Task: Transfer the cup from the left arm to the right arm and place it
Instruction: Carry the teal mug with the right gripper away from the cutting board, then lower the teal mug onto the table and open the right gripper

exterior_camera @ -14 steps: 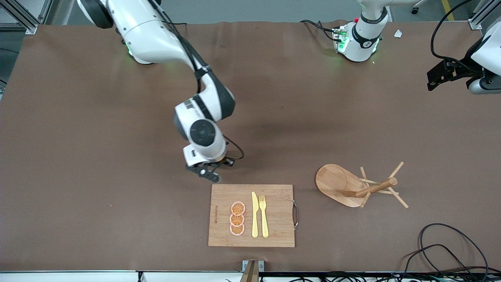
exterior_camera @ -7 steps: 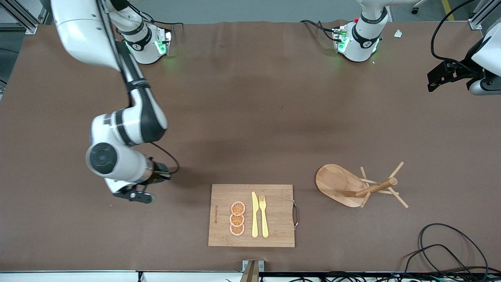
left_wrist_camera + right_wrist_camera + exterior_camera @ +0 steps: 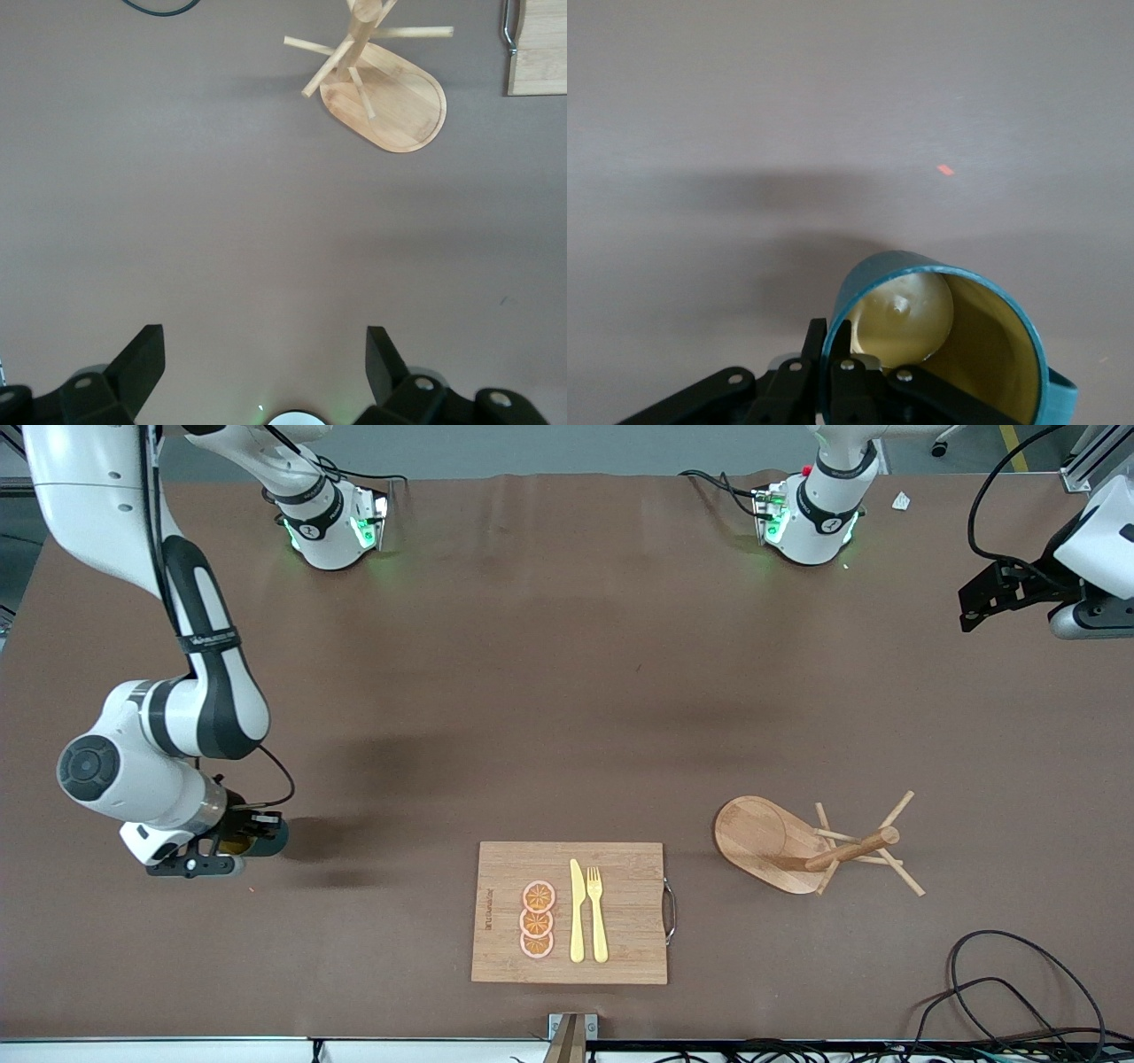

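Stretching across nearly the whole front view, the brown bench (image 3: pixel 567 691) runs off both side edges. Two arms in play. The right arm drops down the left side of that frame, its upper links cut off at the top edge, and the right gripper (image 3: pixel 208 852) hangs at the lower left, low over bare bench toward the right arm's end. Its jaws are pinching the rim of the cup (image 3: pixel 257 837), one finger inside the wall, one outside; the right wrist view shows that plainly, with the cup (image 3: pixel 943 350) hanging upright, mouth facing the camera, tan-yellow inside showing, its handle cut off at the lower right corner. From the front only a dark sliver of the cup peeks out past the wrist. It is held clear of the bench.

The left arm waits at the upper right edge, mostly out of frame; the left gripper (image 3: pixel 997 598) has its jaws spread wide with nothing between them, the two fingertips (image 3: pixel 146 354) far apart in the left wrist view.

One cutting board (image 3: pixel 570 912) sits lower centre, carrying three orange slices (image 3: pixel 537 920) in a column, one yellow knife (image 3: pixel 577 911) and one yellow fork (image 3: pixel 598 912). One wooden mug tree (image 3: pixel 819 846) stands right of centre. One small red speck (image 3: pixel 945 169) on the bench, too tiny to identify.
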Action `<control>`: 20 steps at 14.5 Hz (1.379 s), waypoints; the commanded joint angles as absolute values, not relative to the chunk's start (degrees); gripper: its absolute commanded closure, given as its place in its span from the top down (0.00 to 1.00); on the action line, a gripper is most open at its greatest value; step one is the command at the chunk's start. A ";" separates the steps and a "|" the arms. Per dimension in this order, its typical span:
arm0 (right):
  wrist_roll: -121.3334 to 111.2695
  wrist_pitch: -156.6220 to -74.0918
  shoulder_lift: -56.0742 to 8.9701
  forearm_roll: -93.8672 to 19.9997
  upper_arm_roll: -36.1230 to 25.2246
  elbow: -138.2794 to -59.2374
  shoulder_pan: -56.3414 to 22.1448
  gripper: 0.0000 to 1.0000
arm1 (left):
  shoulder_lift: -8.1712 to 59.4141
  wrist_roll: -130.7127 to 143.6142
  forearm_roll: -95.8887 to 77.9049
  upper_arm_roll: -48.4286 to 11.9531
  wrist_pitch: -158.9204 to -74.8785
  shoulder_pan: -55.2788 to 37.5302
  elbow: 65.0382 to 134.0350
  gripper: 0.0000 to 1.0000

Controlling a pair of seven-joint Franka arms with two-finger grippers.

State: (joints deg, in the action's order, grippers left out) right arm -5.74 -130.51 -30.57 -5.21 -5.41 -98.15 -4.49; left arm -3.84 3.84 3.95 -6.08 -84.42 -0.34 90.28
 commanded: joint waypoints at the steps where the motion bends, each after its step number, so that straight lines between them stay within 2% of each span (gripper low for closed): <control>1: -9.92 -135.34 -28.03 -4.31 -4.04 -102.65 -2.56 0.02 | -4.22 4.04 3.95 -6.15 -85.08 -0.44 90.70 1.00; 3: -12.29 -137.54 -28.74 -4.31 -4.04 -103.09 -1.15 0.05 | -4.13 4.04 3.87 -6.15 -85.08 -0.27 90.70 1.00; 6: -12.22 -137.55 -28.83 -4.39 -4.04 -102.92 -0.97 0.29 | -4.13 4.04 3.95 -6.24 -85.08 -0.44 90.62 1.00; 8: -11.60 -137.29 -28.57 -4.39 -3.96 -102.48 -1.05 0.55 | -4.04 4.04 3.96 -6.24 -85.17 -0.53 90.53 1.00; 9: -11.60 -136.07 -28.22 -4.39 -4.04 -101.78 -1.05 0.73 | -4.04 4.04 3.87 -6.24 -85.17 -0.53 90.53 1.00; 10: -11.60 -132.92 -27.78 -4.31 -4.04 -100.12 -1.05 0.96 | -4.04 4.04 3.87 -6.41 -85.17 -0.53 90.53 1.00; 11: -11.60 -128.45 -27.60 -4.31 -4.13 -97.58 -0.88 1.00 | -4.04 4.04 3.87 -6.59 -85.17 -0.53 90.53 1.00; 13: -11.60 -119.74 -24.89 -4.83 -4.13 -94.06 0.25 1.00 | -4.04 4.04 3.61 -6.59 -85.25 -0.44 90.44 1.00; 20: -7.15 -111.12 -11.27 -4.13 -4.13 -91.32 1.32 1.00 | -4.04 4.04 3.16 -6.68 -85.25 -0.44 90.53 1.00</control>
State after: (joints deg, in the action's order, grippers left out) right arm -10.88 -114.13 -16.16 -5.20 -5.17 -90.29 0.70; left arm -3.77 3.85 3.95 -6.46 -84.79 -0.49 90.38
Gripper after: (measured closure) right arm 0.000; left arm 0.000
